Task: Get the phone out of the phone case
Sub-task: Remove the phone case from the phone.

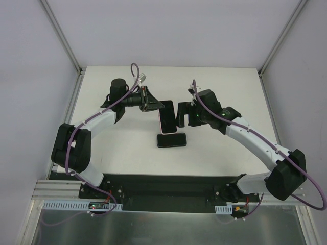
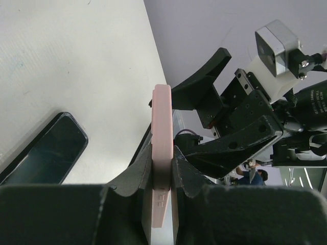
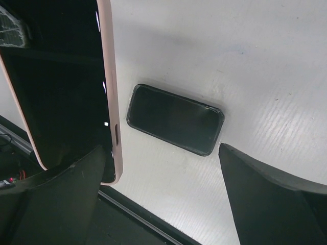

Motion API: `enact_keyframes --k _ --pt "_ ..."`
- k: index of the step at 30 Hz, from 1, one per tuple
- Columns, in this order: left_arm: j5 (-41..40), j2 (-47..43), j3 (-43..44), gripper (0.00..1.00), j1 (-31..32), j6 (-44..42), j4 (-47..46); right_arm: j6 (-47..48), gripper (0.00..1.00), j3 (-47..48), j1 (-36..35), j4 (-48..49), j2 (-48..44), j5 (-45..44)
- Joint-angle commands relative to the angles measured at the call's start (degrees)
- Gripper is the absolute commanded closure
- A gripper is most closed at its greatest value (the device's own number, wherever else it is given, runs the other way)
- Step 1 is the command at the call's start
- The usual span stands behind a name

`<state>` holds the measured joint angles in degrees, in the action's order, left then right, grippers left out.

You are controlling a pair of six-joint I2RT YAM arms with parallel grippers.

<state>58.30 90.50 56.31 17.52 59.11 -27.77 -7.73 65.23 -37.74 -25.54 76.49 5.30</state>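
My left gripper (image 2: 163,176) is shut on the pink phone case (image 2: 162,148) and holds it upright, edge-on, above the table. The case also shows in the top view (image 1: 166,118) and in the right wrist view (image 3: 110,92), where its face inside the pink rim is dark. The black phone (image 1: 171,139) lies flat on the table below the case, screen up, seen too in the left wrist view (image 2: 43,153) and the right wrist view (image 3: 174,119). My right gripper (image 3: 161,153) is open and empty, right beside the case, one finger (image 3: 61,199) close to its lower end.
The white table (image 1: 214,87) is walled by grey panels at the back and sides. A black base plate (image 1: 163,186) runs along the near edge. The two arms meet over the table's middle, and the right gripper (image 2: 230,122) fills the space just beyond the case.
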Motion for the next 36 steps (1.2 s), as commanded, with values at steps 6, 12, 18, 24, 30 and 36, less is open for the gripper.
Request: enact_keyframes --k 6,12,18,24,30,36 --pt "2.95 -2.78 0.38 1.00 -0.47 5.66 -8.97 -2.12 0.08 -3.00 -0.23 2.34 -0.28 -4.94" --pt "3.05 -2.61 0.29 1.00 -0.73 6.28 -9.58 -2.38 0.11 -3.27 -0.23 1.99 -0.73 -8.20" --pt "3.13 -2.78 0.02 1.00 -0.82 6.45 -9.58 -2.29 0.12 -3.44 -0.23 1.99 -0.73 -8.90" --pt "3.48 -2.96 0.11 1.00 -0.91 6.54 -9.76 -1.68 0.14 -3.18 -0.32 1.46 -0.11 -10.39" --pt "4.01 -2.70 -0.06 1.00 -0.82 10.05 -13.79 -0.54 0.14 -2.83 -0.93 0.67 1.56 -11.89" --pt "4.54 -1.38 -1.47 1.00 -0.91 17.17 -22.84 -0.71 0.16 -3.01 -1.02 2.33 3.49 -10.66"
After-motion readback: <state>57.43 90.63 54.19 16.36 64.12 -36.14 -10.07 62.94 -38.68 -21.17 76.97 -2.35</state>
